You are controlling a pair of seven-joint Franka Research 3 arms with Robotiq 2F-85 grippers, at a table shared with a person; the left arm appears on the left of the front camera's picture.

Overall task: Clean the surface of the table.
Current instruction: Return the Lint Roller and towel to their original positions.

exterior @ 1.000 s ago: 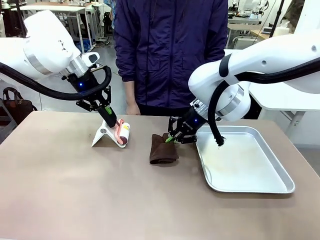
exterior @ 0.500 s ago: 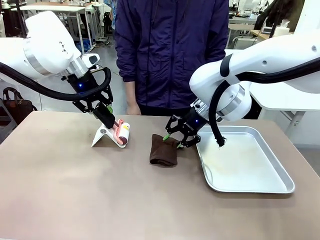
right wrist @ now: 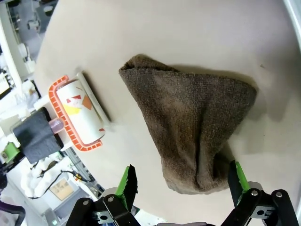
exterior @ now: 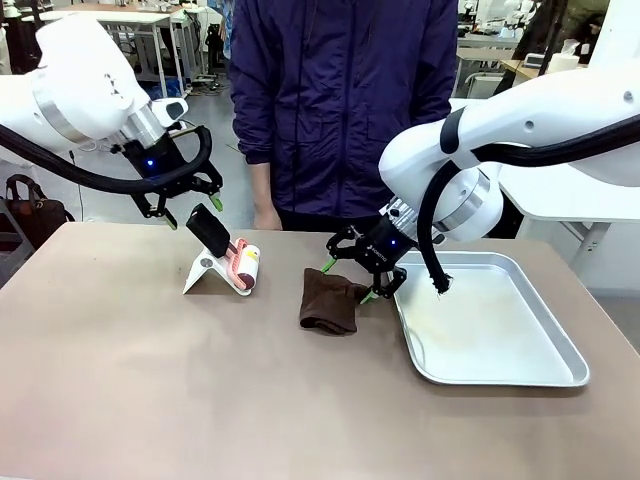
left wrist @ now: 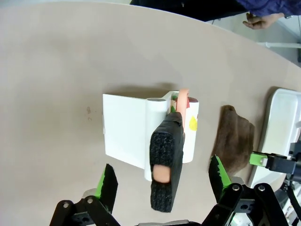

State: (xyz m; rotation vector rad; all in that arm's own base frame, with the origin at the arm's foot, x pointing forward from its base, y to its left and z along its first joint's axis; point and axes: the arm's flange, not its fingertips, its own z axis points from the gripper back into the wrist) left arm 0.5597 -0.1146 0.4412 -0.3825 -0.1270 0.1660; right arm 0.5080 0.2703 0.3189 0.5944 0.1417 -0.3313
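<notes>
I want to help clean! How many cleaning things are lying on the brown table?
2. A lint roller sits in its white stand toward the table's left side, and a brown cloth lies crumpled in the middle, beside the silver tray.

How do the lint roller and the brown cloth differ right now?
The lint roller is rigid, white and orange with a black handle, propped on a white stand; the brown cloth is soft, dark and crumpled flat. The roller lies left, the cloth beside the silver tray. Both rest on the table, ungripped.
</notes>
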